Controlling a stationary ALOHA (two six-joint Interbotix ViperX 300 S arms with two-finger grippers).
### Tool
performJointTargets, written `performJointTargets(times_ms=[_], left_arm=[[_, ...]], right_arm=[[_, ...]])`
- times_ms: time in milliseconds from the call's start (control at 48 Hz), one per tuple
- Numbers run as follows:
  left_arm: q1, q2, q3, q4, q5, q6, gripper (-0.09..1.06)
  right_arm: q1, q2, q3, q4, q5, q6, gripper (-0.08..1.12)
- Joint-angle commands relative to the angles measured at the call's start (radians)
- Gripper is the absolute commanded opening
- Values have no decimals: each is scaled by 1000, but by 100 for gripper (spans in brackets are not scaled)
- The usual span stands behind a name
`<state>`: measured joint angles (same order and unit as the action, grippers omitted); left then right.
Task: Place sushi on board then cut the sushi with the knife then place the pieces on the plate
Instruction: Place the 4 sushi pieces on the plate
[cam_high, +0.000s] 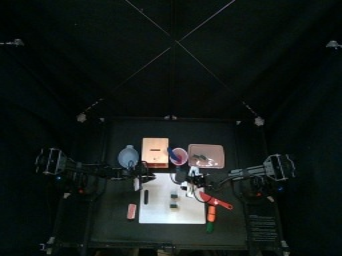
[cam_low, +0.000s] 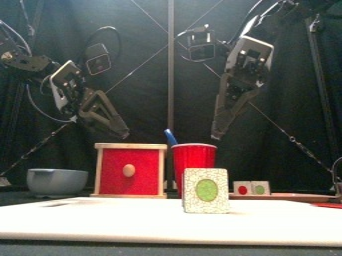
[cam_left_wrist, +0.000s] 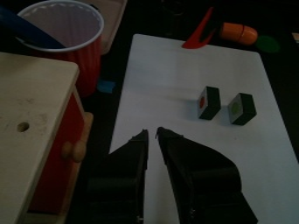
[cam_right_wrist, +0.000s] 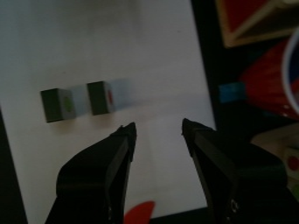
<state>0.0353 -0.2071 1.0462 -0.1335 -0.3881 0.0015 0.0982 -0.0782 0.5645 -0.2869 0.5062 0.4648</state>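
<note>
Left wrist view has the left fingers (cam_left_wrist: 181, 171) drawn all but together. Only a thin sliver of white shows between their matt black tips, and they grip nothing. They hang over one end of a flat, smooth white cutting board (cam_left_wrist: 163, 79) lying on the tabletop. Ahead of the tips, further along the board, two small dark green toy sushi blocks (cam_left_wrist: 211, 101) stand side by side, close but apart, one with a dab of red on its face, the other with a dab of green. Beside these fingers stands a pale wooden box with a red drawer front (cam_left_wrist: 35, 105), its round knob showing. Past it is a glossy red plastic cup (cam_left_wrist: 65, 35) holding a blue toy knife (cam_left_wrist: 30, 35). A red toy knife (cam_left_wrist: 201, 31) and a round orange toy food (cam_left_wrist: 239, 32) lie at the board's far edge.

The right fingers (cam_right_wrist: 100, 171) stand clearly apart, empty and touching nothing, with bare white board filling the gap. The same two blocks sit just off to one side of their tips.

From the front, both pairs of fingers hang in the air above the board. The green-marked one of the same two blocks, with a pale square face and a green oval, stands well below them, nearest the tabletop's front. It rests on the board.
</note>
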Motion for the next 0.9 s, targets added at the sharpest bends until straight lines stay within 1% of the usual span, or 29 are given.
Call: performJointTargets(times_ms=[21, 396, 625, 896], left_arm=[[3, -3, -14, 0, -5, 0, 60], [3, -3, -9, 0, -5, 0, 60], [3, -3, -6, 0, -5, 0, 60], [3, -2, -5, 0, -3, 0, 60]], right_arm=[[23, 17, -49, 14, -29, 2, 82], [66, 156, -130, 55, -48, -2, 82], [83, 207, -158, 84, -48, 0, 82], [75, 268, -166, 86, -48, 2, 82]])
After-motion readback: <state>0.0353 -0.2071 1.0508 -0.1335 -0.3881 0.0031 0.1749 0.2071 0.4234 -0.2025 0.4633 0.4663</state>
